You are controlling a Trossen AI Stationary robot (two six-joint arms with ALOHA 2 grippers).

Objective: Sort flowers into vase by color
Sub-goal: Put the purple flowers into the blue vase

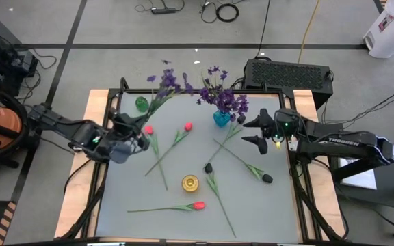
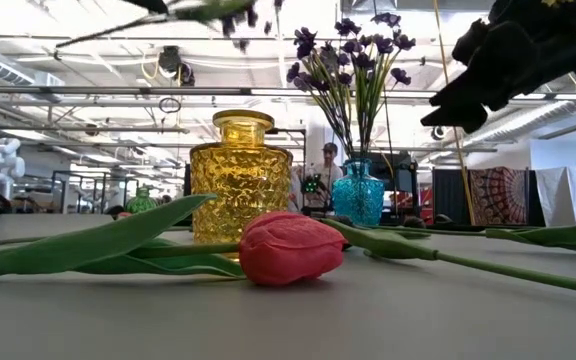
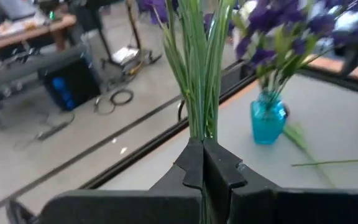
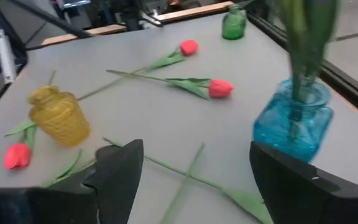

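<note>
Gripping a purple flower sprig [image 1: 164, 85] by its green stems, the left hand [image 3: 202, 163] has its fingers pressed together on the stalks, blooms pointing away toward the far edge of the worktop [image 1: 252, 205]; holding it low on the stem likely leaves the end free to drop into a vase. It hovers over the worktop's left side, near the small green vase [image 1: 141, 103]. The blue vase [image 1: 221, 118], already carrying purple blooms, stands near the far edge, so that looks to be the sprig's destination. The right hand [image 1: 260, 131] moves just beside the blue vase, fingers spread wide and holding nothing, tilted down toward the surface. Red-pink tulips [image 1: 187, 126] and dark tulips [image 1: 267, 179] lie flat and scattered around the yellow vase [image 1: 190, 182] at the middle, still unsorted.
</note>
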